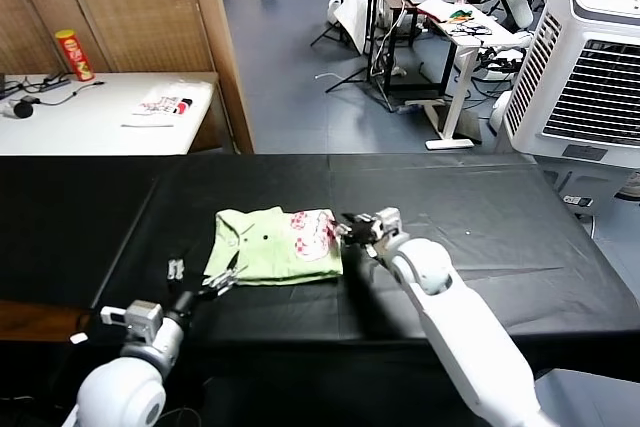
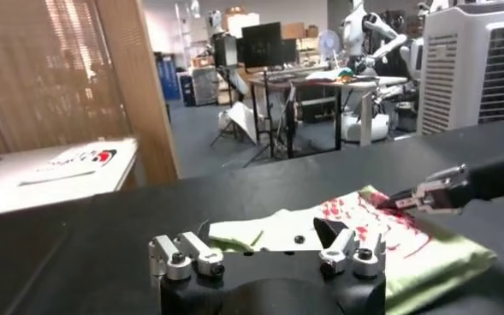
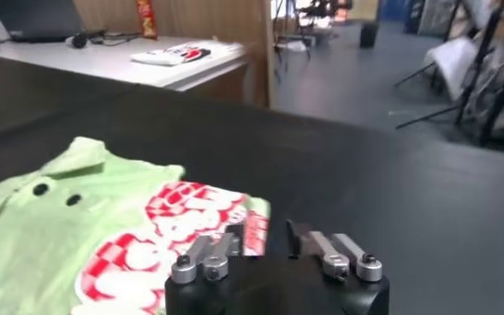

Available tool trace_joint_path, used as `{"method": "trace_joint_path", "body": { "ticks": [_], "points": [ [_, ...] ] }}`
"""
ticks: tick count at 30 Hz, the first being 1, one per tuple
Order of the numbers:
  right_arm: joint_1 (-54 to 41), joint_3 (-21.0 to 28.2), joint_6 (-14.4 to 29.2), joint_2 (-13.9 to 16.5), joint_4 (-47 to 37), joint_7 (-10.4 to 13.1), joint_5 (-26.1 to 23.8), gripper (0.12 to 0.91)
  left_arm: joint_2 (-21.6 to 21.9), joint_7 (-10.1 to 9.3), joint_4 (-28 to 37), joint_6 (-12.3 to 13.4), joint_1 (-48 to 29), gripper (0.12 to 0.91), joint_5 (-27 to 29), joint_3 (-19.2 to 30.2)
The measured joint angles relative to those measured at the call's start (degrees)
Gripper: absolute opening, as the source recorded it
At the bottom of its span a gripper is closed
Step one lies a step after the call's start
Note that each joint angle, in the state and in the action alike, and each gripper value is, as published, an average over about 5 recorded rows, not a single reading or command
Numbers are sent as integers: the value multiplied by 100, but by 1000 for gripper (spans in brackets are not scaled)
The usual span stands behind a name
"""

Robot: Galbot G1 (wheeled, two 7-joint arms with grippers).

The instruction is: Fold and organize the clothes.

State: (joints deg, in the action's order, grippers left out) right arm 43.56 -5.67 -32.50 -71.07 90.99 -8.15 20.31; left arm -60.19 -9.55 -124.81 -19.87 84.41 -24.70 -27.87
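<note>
The clothes, one pale green T-shirt (image 1: 262, 247) with a pink-red and white print (image 1: 312, 235), lie folded in a rough rectangle on the black table (image 1: 480, 217). My right gripper (image 1: 347, 230) is at the shirt's right edge beside the print. In the right wrist view it (image 3: 267, 231) is open, one finger over the shirt's printed corner (image 3: 256, 224) and the other over bare table, with nothing clamped. My left gripper (image 1: 222, 280) is at the shirt's front left corner. Its jaws (image 2: 269, 233) stand wide open, with the shirt (image 2: 431, 257) just beyond them.
A white side table (image 1: 90, 127) at the back left carries a white packet with red and black marks (image 1: 165, 104) and a red can (image 1: 72, 54). A wooden partition (image 1: 215, 37) stands beside it. A white air cooler (image 1: 590, 67) stands at the back right, with desks and stands beyond.
</note>
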Motion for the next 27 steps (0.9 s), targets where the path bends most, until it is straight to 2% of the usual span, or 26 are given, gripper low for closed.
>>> {"method": "trace_joint_path", "body": {
  "ticks": [4,7,11,16,20,24,27],
  "points": [
    [604,-292,250,323,694,402,-88,681,-2,-160,64,68,12,798,-130,79],
    [1251,-587,559,507,1307,783,-204,776,5,-249,21,54,77,798,-278,141],
    [2254,-1006,1151,566,2069,1163,-504,797,87,-360,-124,15,225,798,-495,123],
    [3617,-1513,2050,435,2808,1339,-998,798,212,-480,-313,35,482,798,-591,2],
    [4670,-1925,2707,238,3280,1490,-1343,798,242,-652,-376,200,730,798,-590,-76],
    [5577,-2303,3090,49,3637,1651,-1487,798,239,-723,-451,367,1011,798,-705,-165],
    [6143,-2501,3138,-79,3858,1828,-1489,798,240,-714,-567,388,1270,798,-871,-279]
  ]
}}
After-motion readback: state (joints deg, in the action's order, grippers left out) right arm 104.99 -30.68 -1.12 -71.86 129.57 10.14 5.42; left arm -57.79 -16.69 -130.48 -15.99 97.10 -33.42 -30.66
